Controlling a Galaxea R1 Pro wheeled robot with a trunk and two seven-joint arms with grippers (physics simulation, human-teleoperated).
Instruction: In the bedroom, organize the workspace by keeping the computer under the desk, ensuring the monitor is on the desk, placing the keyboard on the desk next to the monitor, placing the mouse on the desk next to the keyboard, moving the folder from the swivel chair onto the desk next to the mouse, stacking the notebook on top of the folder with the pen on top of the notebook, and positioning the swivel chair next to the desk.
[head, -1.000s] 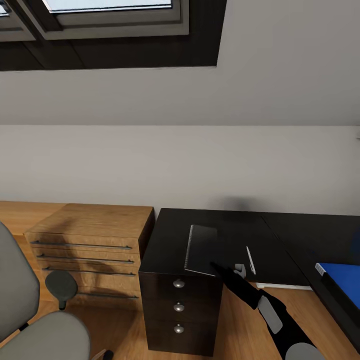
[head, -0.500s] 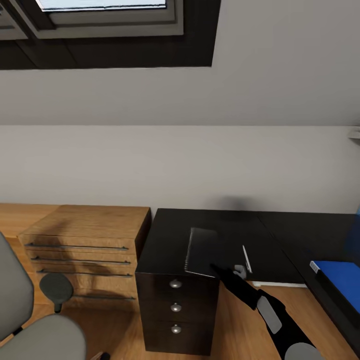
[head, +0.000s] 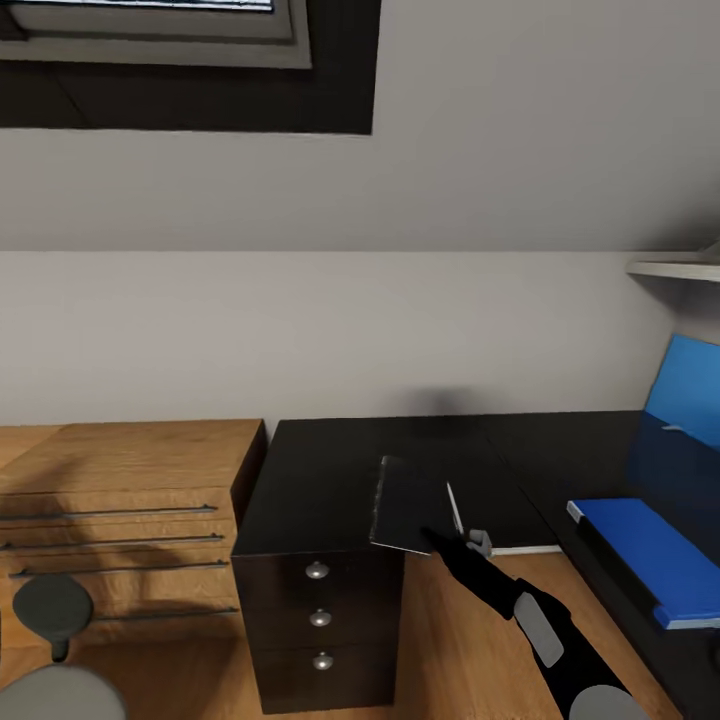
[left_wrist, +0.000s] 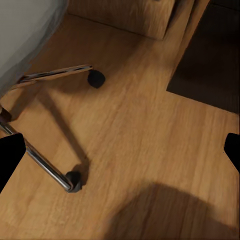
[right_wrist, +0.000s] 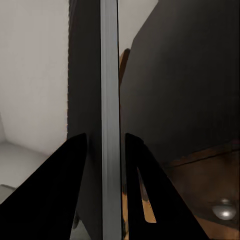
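Glossy black, the bench (head: 330, 470) stands against a pale wall. Over its front edge above the drawers, the right jaws (right_wrist: 105, 165) pinch the notebook (head: 405, 505); the pen (head: 453, 508) lies just beside it, and the folder (head: 640, 555) rests on the right wing. Left jaws (left_wrist: 120, 150) hang spread over wooden floor (left_wrist: 140, 130) near the swivel chair (left_wrist: 45, 75).

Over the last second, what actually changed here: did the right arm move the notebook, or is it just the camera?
Mostly the camera: the head view swung right, so the wooden dresser and swivel chair slid left and more of the folder came into view. The right end effector stays shut on the notebook, in the same place in the picture. The pen still lies on the desk.
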